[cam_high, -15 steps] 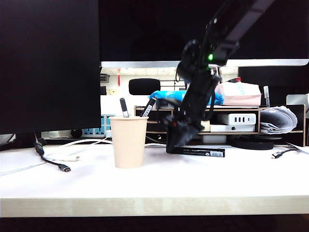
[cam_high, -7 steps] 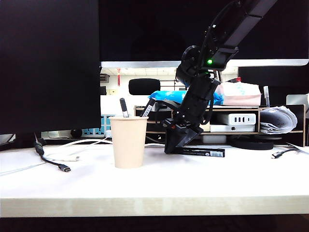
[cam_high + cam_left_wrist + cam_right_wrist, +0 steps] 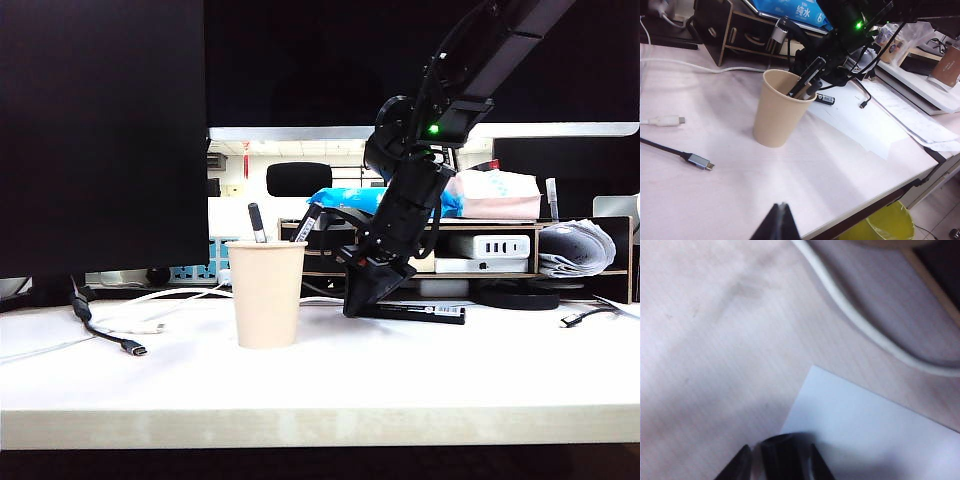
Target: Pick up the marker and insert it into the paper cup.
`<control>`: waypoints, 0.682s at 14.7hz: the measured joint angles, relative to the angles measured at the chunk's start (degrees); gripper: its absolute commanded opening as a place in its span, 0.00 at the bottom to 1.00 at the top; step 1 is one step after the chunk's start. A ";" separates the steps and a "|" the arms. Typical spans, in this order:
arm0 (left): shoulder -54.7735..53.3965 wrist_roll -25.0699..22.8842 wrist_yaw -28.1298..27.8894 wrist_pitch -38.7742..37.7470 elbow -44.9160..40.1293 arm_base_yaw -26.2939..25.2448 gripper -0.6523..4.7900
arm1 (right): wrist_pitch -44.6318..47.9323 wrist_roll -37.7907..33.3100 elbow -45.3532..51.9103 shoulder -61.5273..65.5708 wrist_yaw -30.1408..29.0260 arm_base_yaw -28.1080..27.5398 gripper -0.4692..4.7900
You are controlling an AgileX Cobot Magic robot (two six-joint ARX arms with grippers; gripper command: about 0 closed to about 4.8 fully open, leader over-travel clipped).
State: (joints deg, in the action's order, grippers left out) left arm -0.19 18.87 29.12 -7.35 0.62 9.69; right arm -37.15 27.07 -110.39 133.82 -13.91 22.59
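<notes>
Since 1 second earlier, the right gripper (image 3: 362, 300) has stayed down at the table beside the marker's end, and its jaws have narrowed from about half open. It now points steeply down at the near end of the marker (image 3: 425, 314), which lies flat on a white paper sheet (image 3: 860, 120) on the table (image 3: 320, 385), well to the right of the paper cup (image 3: 265, 293) in the exterior view. In the right wrist view the 2 fingertips (image 3: 740, 465) sit either side of the marker's round black end (image 3: 782, 455), close against it; whether they already pinch it I cannot tell. The cup stands upright and holds 2 other pens (image 3: 257, 222), their tips poking above the rim. Only a dark tip of the left gripper (image 3: 777, 225) shows at the edge of the left wrist view, well apart from the cup, with nothing visible in it; its jaws are shut. A white cable (image 3: 860, 320) curves across the table near the sheet, and a grey USB-C plug (image 3: 699, 161) lies left of the cup.
</notes>
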 measured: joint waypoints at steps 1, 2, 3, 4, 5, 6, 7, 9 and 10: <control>0.00 0.00 0.00 0.02 0.00 0.00 0.11 | -0.04 0.00 -0.02 0.00 0.00 0.00 0.27; 0.00 0.00 0.02 0.00 0.00 0.00 0.11 | -0.11 0.00 -0.02 0.00 0.00 0.02 0.24; 0.00 0.00 0.02 0.02 0.00 0.00 0.11 | -0.20 0.07 -0.02 -0.02 0.26 0.02 0.24; 0.00 0.00 0.00 0.00 0.00 0.00 0.11 | -0.20 0.02 -0.02 -0.02 0.35 0.02 0.23; 0.00 0.00 0.02 0.00 0.00 0.00 0.11 | -0.20 0.02 -0.04 -0.02 0.35 0.04 0.23; 0.00 0.00 0.02 0.02 0.00 0.00 0.11 | -0.20 0.02 -0.02 -0.02 0.35 0.02 0.23; 0.00 0.00 0.00 0.00 0.00 0.00 0.11 | -0.20 0.02 -0.04 -0.02 0.35 0.02 0.23; 0.00 0.00 0.00 0.02 0.00 0.00 0.11 | -0.20 0.02 -0.04 -0.02 0.44 0.04 0.22; 0.00 0.00 0.02 0.00 0.00 0.00 0.11 | -0.20 0.02 -0.07 -0.02 0.63 0.04 0.22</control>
State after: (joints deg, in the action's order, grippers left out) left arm -0.19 18.87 29.15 -7.35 0.62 9.69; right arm -37.34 27.09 -110.45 133.80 -13.28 22.63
